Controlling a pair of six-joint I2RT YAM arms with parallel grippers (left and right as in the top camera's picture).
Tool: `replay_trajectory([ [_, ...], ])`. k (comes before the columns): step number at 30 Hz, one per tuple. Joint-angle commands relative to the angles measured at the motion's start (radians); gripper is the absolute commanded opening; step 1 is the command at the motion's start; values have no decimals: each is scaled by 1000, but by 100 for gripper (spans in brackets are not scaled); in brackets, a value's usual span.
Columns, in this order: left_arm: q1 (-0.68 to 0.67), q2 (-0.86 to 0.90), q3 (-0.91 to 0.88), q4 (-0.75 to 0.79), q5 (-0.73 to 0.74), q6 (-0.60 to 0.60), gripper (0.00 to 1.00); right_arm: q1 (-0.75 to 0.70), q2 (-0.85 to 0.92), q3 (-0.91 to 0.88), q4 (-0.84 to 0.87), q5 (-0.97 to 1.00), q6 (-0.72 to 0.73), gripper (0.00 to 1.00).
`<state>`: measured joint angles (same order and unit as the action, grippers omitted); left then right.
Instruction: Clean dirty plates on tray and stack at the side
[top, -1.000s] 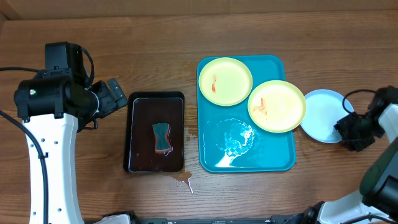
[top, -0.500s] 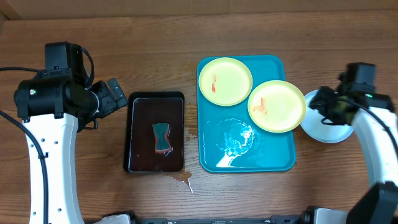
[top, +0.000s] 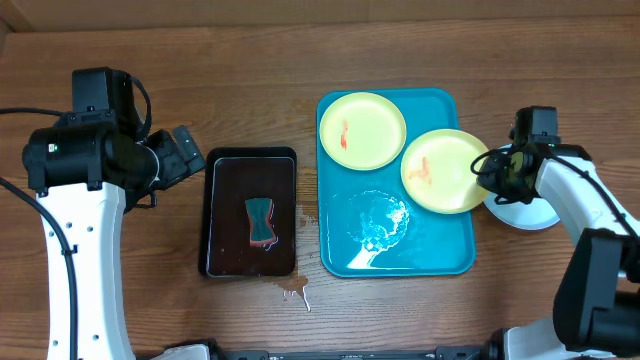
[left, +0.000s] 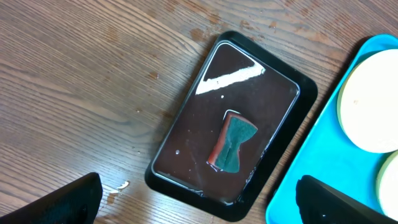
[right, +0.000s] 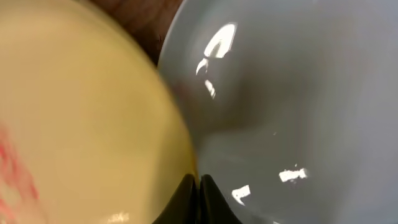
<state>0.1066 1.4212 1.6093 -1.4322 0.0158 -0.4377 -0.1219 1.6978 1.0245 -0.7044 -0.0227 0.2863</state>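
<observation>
On the left I'm seeing the left claw (top: 190, 152) hanging wide open over the table (top: 250, 60), just left of the black tray (top: 212, 170) where a sponge (top: 261, 221) is lying. Right of that, the blue tray (top: 440, 262) is carrying the far yellow plate (top: 362, 130) in its far left corner and the near yellow plate (top: 445, 170) overhanging its right rim, both smeared red. The right claw (top: 497, 172) is sitting closed, tips together at that near plate's right edge, where it is meeting the pale blue plate (top: 525, 215) on the table; I cannot tell whether it is pinching the rim.
</observation>
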Motion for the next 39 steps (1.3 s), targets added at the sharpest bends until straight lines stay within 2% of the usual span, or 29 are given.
replay_trajectory([
  [1, 4, -2, 15, 0, 6, 12, 100, 4, -2, 10, -21, -27, -2, 4],
  [11, 4, -2, 15, 0, 6, 12, 100, 36, -204, 109, -256, -98, 1, 4],
  [16, 4, -2, 15, 0, 6, 12, 100, 175, -254, 76, -364, -103, -2, 4],
  [19, 4, -2, 15, 0, 6, 12, 100, 261, -248, 13, -335, -103, 13, 4],
  [24, 5, -2, 15, 23, 6, 11, 100, 372, -247, -158, -150, -102, 73, 4],
  [29, 5, -2, 15, 48, 14, -2, 99, 409, -246, -274, 22, -97, 108, 4],
  [30, 5, -2, 15, 55, 27, -20, 100, 409, -246, -279, 33, -88, 107, 5],
  [31, 5, -2, 15, 52, 52, -24, 100, 407, -246, -278, 39, -62, 107, 14],
  [32, 5, -2, 15, 46, 81, -23, 100, 406, -248, -273, 41, -31, 107, 28],
  [33, 5, -2, 15, 46, 121, -23, 100, 404, -249, -263, 35, -5, 106, 31],
  [37, -12, 7, 13, 48, 273, 67, 98, 393, -258, -174, -40, 7, 66, 35],
  [39, -45, 13, 1, 38, 288, 123, 83, 393, -277, -118, -90, 7, 31, 35],
])
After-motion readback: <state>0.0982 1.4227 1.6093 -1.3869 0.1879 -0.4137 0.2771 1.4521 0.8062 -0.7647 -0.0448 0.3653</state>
